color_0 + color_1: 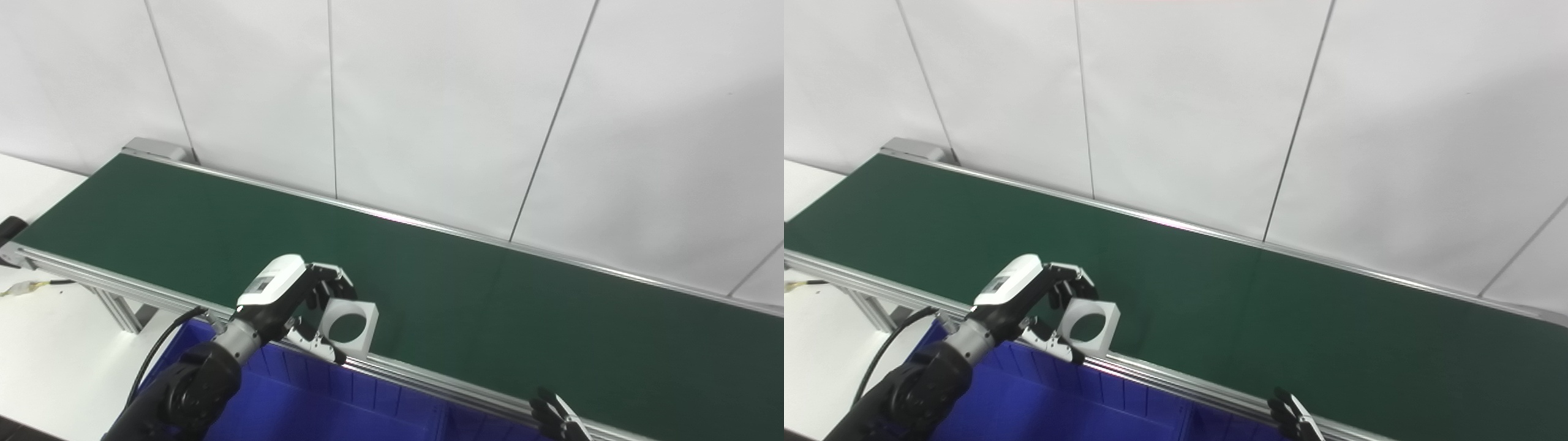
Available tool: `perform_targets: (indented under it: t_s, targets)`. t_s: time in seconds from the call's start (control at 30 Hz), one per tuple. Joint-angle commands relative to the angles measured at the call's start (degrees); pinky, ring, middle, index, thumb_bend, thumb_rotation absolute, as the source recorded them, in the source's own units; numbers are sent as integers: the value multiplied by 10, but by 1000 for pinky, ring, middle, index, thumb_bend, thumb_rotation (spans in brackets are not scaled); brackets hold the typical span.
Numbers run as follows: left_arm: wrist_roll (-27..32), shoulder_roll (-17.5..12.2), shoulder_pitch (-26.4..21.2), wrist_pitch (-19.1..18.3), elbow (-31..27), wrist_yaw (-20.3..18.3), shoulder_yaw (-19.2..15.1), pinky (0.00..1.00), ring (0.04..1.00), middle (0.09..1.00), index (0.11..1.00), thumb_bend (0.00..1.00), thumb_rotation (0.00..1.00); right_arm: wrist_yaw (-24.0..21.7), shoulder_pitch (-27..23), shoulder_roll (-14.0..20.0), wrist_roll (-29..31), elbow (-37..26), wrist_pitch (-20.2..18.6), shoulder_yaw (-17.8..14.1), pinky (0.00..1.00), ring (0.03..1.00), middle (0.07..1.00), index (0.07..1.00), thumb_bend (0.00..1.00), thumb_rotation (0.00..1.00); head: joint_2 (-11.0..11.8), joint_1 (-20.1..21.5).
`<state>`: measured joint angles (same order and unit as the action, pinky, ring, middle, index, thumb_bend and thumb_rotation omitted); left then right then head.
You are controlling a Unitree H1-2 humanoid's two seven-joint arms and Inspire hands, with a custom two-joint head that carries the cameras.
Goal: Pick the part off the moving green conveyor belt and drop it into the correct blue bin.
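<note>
White square plastic part with a round hole (348,327) is pinched in the left hand (294,300), held over the near aluminium rail (429,380) of the green conveyor belt (490,306), above the blue plastic bin (318,404). Right hand (560,419) barely visible at bottom edge; can't tell its state.

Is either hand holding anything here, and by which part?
The left hand holds the white square part by its top and bottom edges. The right hand holds nothing visible.

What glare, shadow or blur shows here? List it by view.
Left eye view: pinkish glare streak on the conveyor's far rail; the left robot hand and white part look sharp. Right eye view: same streak; right robot hand cropped at the bottom edge.
</note>
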<state>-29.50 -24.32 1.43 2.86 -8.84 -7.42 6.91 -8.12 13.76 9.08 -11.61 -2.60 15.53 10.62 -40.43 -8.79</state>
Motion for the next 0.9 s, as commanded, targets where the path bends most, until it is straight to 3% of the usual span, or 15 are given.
perform_targets:
  t_s: [0.0,0.4,0.47,0.7,0.87]
  targets:
    - [9,-16,0,30,-5,2,-1,401,463,460,522,516,0,7,-2,-4,-5,-22,4,0,818,852,863,911,909,343,-4,4]
    - [-6,-12,32,31,-14,-34,22,416,480,470,516,517,0,2,1,-8,-12,-44,-18,1,820,853,868,921,900,365,-29,14]
    - [-13,-14,36,40,-12,-37,28,538,548,481,507,519,0,1,2,-9,-12,-49,-21,1,820,854,869,921,894,366,-36,15]
    - [-27,-10,43,31,-23,-60,45,483,517,470,521,517,0,-1,-1,-10,-10,-61,-39,0,820,854,867,915,897,355,-53,12]
    - [-60,-10,42,21,-31,-74,64,515,544,482,510,519,0,-5,-1,-10,-4,-71,-50,0,826,859,869,916,899,356,-60,11]
